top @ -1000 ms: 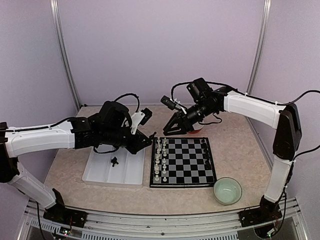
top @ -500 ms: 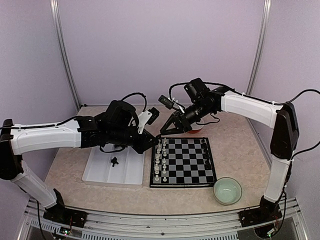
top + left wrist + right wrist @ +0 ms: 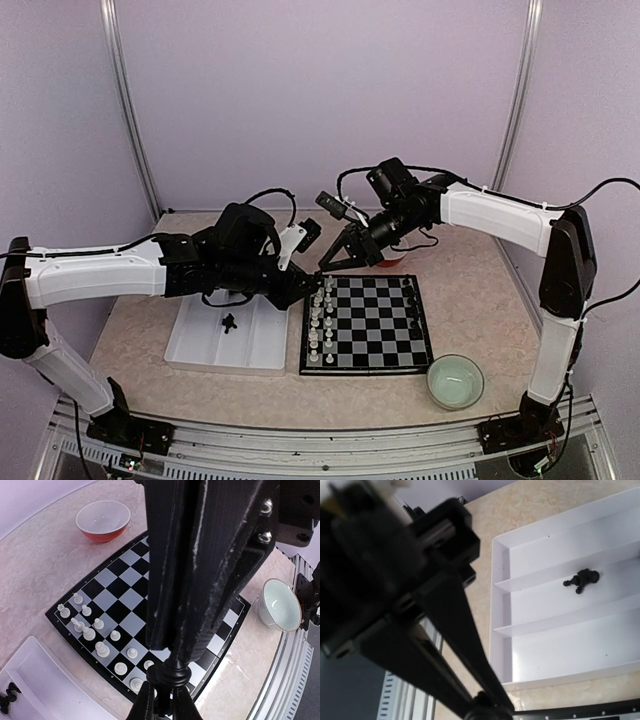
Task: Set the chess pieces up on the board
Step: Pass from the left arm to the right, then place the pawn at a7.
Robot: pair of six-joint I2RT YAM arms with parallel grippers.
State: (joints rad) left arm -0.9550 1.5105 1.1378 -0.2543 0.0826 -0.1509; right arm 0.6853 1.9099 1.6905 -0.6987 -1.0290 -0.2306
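The board point(image 3: 372, 330) lies mid-table, with white chess pieces point(image 3: 318, 322) along its left side and a few black ones point(image 3: 408, 297) on its right edge. My left gripper point(image 3: 303, 286) hovers at the board's far left corner. In the left wrist view it point(image 3: 164, 701) is shut on a black chess piece point(image 3: 172, 674), above the board point(image 3: 125, 597) and white pieces point(image 3: 90, 630). My right gripper point(image 3: 328, 262) hangs just beyond that corner. Its fingers point(image 3: 470, 665) meet at the tips point(image 3: 487, 707); whether anything sits between them I cannot tell.
A white partitioned tray point(image 3: 200, 348) lies left of the board with a black piece point(image 3: 229, 323) in it, also visible in the right wrist view point(image 3: 581, 579). A red bowl point(image 3: 102, 520) stands beyond the board. A pale green bowl point(image 3: 455, 381) sits at its near right.
The right gripper has shut and drifted left toward the board's far left corner. The left gripper has carried its black piece slightly rightward at that corner.
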